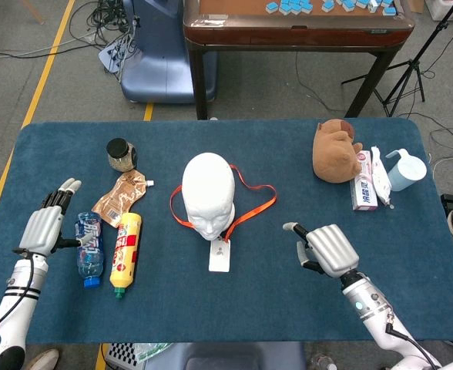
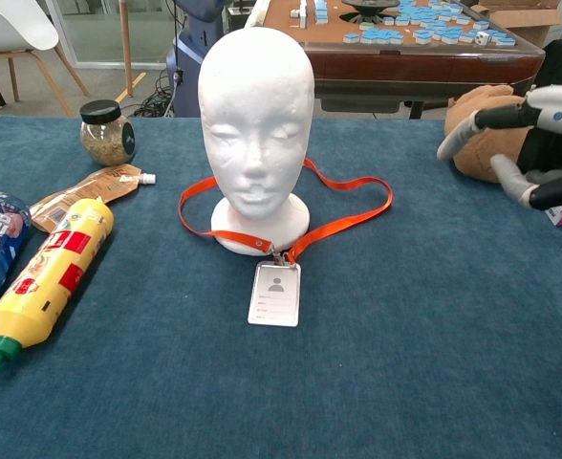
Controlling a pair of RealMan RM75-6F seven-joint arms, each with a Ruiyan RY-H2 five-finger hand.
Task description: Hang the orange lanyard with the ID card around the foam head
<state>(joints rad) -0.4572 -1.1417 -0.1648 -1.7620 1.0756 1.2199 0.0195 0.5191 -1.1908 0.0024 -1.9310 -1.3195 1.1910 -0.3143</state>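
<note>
Orange fabric lanyard [image 2: 341, 220] lies looped around the base of the white foam mannequin head [image 2: 256, 115] at frame centre, flat on the blue cloth table [image 2: 434, 363]. Its loop bulges away from the base toward the right of the frame. The clear ID card holder [image 2: 274, 294] rests face up just in front of the base, clipped to the strap.

Check both hands. Your left hand [image 1: 45, 228] sits at the lower left of the head view, fingers extended and apart, holding nothing. Your right hand [image 1: 326, 248] sits at lower right, fingers curled, also holding nothing. Both are well apart from the lanyard.

Judge the placement as complete or nearly so. Note these risks:

- A fingertip catching the bulging strap would likely drag the loop and card off position.
- The foam head looks light; a knock could tip it.
- The yellow squeeze bottle [image 1: 125, 252] and the blue-labelled water bottle [image 1: 88, 247] lie near your left hand; contact may roll them.
- The brown plush toy [image 2: 486, 129] sits close behind your right hand in the chest view.
</note>
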